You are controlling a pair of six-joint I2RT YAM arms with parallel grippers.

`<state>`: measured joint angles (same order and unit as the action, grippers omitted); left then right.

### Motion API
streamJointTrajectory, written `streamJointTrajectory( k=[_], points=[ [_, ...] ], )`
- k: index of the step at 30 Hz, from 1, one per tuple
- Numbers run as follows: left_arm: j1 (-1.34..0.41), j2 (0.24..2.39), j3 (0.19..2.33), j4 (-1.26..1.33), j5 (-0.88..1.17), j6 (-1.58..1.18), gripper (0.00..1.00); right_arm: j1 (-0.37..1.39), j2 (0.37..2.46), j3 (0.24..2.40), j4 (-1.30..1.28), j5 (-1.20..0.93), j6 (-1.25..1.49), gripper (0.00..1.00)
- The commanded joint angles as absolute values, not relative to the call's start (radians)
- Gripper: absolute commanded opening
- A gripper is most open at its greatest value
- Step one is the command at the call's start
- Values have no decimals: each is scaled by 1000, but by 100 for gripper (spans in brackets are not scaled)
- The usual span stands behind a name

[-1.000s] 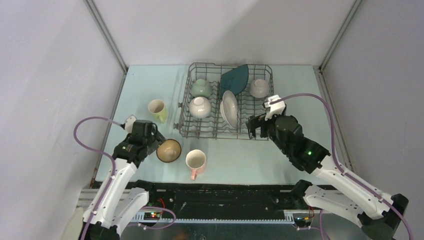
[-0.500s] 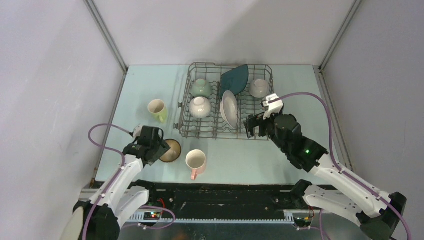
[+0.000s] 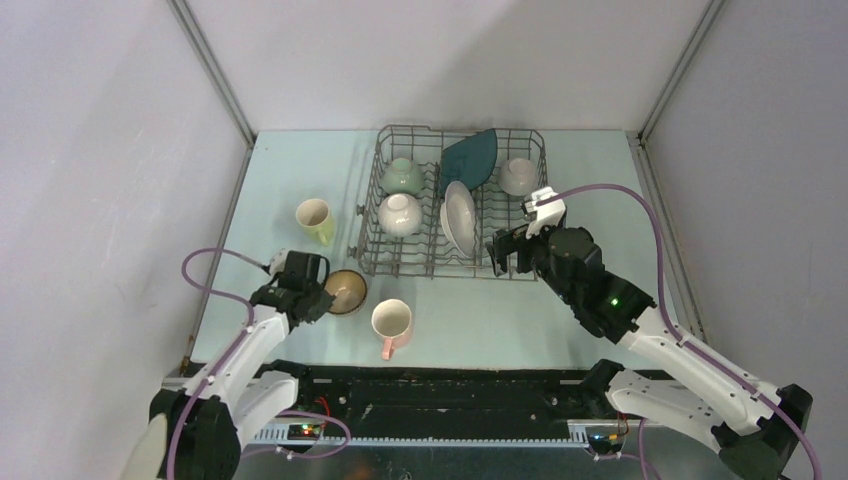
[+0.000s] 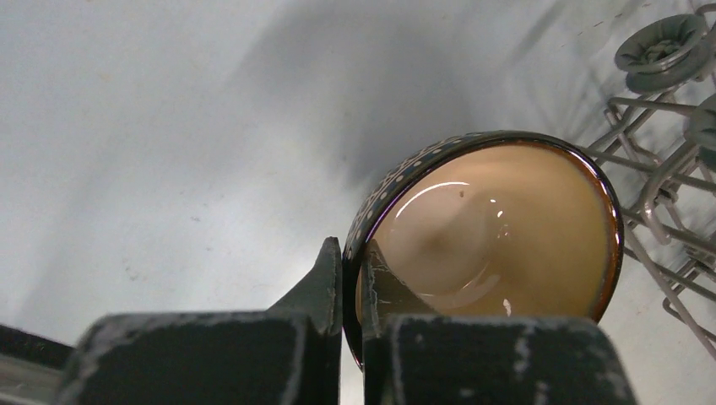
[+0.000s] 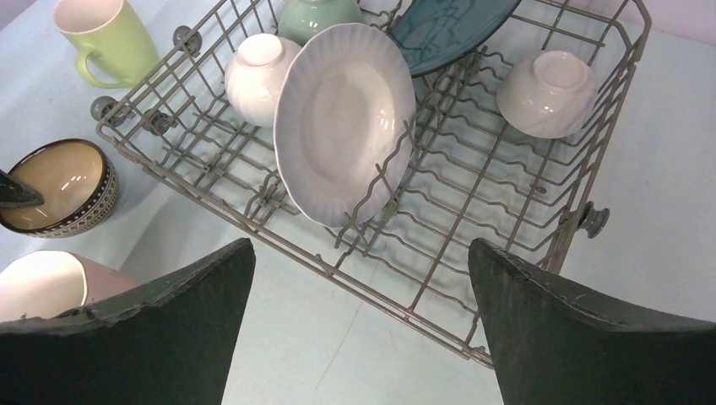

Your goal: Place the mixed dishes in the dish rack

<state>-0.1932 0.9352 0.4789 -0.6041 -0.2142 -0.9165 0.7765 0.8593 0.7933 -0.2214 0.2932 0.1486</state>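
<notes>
The left gripper [image 4: 349, 268] is pinched tight on the near rim of the brown bowl [image 4: 498, 228], one finger outside and one inside; the bowl is toward the table's front-left, just off the near left corner of the dish rack [image 3: 505, 215], and it looks tilted, though whether it is clear of the table I cannot tell. The right gripper [image 5: 359, 246] hangs with its jaws spread wide and holding nothing, over the rack's near edge by the white round plate [image 5: 342, 118]. The pink mug [image 3: 391, 323] lies near the table's front edge.
</notes>
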Motion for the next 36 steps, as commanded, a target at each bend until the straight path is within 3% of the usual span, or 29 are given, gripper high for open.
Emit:
streamJointTrajectory(
  k=[1, 10, 14, 19, 24, 36],
  points=[
    [-190, 851, 549, -658, -253, -916, 0, 772, 860, 793, -189, 282, 157, 100],
    [-190, 637, 776, -956, -421, -914, 0, 765, 859, 793, -188, 242, 166, 100],
    [-190, 557, 867, -970, -440, -875, 0, 755, 861, 793, -179, 161, 181, 100],
    [-190, 514, 877, -760, -157, -801, 0, 729, 866, 793, -168, 45, 210, 100],
    [-200, 543, 765, -461, 172, -942, 0, 688, 875, 793, -135, -122, 262, 100],
    [-489, 679, 755, -104, 87, -1015, 0, 673, 870, 779, -95, -136, 445, 100]
  ],
)
